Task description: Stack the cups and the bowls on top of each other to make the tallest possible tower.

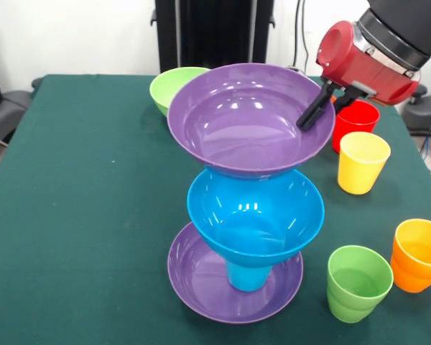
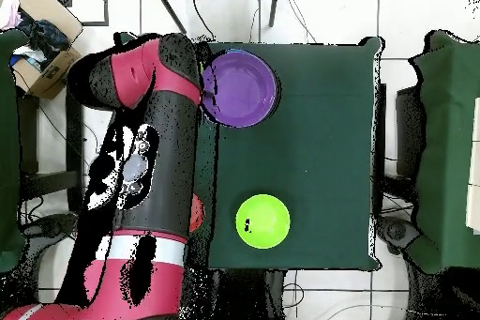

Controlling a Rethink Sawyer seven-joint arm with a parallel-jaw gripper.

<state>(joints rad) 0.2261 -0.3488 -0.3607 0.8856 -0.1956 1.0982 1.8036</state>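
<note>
From the front, the tower (image 1: 246,208) rises mid-table: a purple base bowl (image 1: 201,284) on the green table (image 1: 79,201), an upright blue cup (image 1: 247,277) standing in it, a deep blue bowl (image 1: 255,212) on that cup, and a second purple bowl (image 1: 250,118) held tilted above it by the gripper. The gripper (image 1: 317,108) reaches in from the upper right, one black finger (image 1: 312,113) over that top bowl's rim; the jaws are closed on it. Behind the tower, partly hidden by it, sits the light green bowl (image 1: 174,88). On the right stand the red cup (image 1: 356,123), yellow cup (image 1: 363,162), orange cup (image 1: 419,255) and green cup (image 1: 358,282), all clear of the tower.

Overhead, the arm (image 2: 155,161) covers the table's left side. The top purple bowl (image 2: 242,88) shows beside it, the light green bowl (image 2: 262,221) nearer the robot's base.
</note>
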